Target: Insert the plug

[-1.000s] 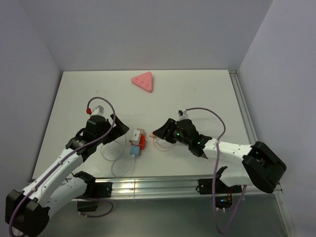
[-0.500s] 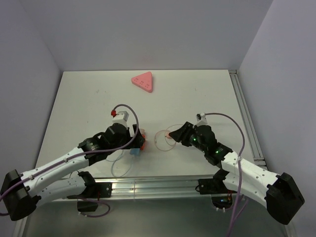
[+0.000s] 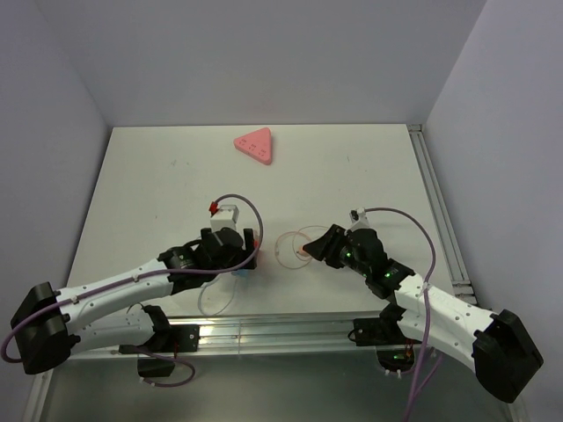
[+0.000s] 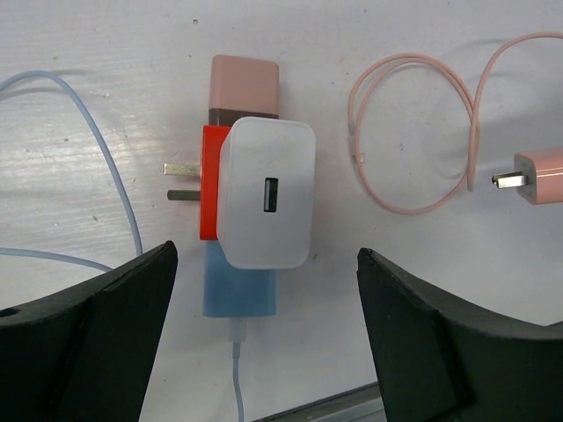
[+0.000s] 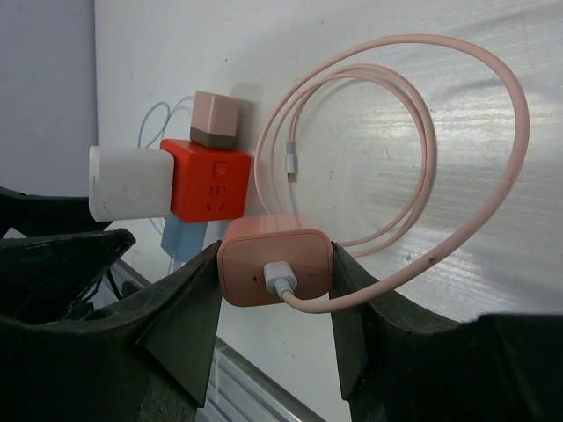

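A red cube socket lies on the white table with a white charger, a pink-brown charger and a blue charger plugged into its faces. My left gripper hangs open straight above this cluster, its fingers on either side and touching nothing. The right gripper is shut on the pink plug, whose pink cable coils on the table. Held just right of the socket, the plug points toward it.
A pink triangular block lies at the back of the table. A pale blue cable runs from the blue charger toward the near edge, where a metal rail runs. Two bare metal prongs stick out of the socket's left side.
My left arm has swung right and now hangs over the socket cluster. The right arm drew back to the right with the plug, then held almost still.
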Available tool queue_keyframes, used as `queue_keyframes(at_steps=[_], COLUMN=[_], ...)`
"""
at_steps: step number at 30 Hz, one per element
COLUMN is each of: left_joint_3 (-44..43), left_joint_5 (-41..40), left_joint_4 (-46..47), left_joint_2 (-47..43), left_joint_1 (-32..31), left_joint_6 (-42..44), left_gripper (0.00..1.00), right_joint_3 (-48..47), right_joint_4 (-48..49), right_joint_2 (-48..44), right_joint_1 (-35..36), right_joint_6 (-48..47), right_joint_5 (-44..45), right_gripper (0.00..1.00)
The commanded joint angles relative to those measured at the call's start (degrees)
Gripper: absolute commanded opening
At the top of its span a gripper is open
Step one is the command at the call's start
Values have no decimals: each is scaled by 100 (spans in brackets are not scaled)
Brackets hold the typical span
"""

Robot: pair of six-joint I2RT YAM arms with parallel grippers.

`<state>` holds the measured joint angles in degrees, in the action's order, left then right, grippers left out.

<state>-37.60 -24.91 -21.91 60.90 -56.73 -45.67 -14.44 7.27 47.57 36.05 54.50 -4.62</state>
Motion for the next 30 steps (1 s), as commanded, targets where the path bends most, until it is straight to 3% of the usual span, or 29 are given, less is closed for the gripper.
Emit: queue_keyframes(at_steps=[1,10,30], left_joint_3=[52,-282,-160], left_joint_5=[12,-31,-67], left_joint_4=[459,363,644], left_joint_2=[17,888,1117], left_joint_1=[-31,-31,57], left_joint_6=[286,287,304], left_gripper=[88,93,83], right_joint_3=[72,116,125], right_joint_4=[240,196,187], right_joint_2=[-90,-230,-222], right_joint_1=[-28,-19,-28], right_joint_6=[34,61,70], right_joint_5=[-39,-21,-21], right_gripper=[0,0,0])
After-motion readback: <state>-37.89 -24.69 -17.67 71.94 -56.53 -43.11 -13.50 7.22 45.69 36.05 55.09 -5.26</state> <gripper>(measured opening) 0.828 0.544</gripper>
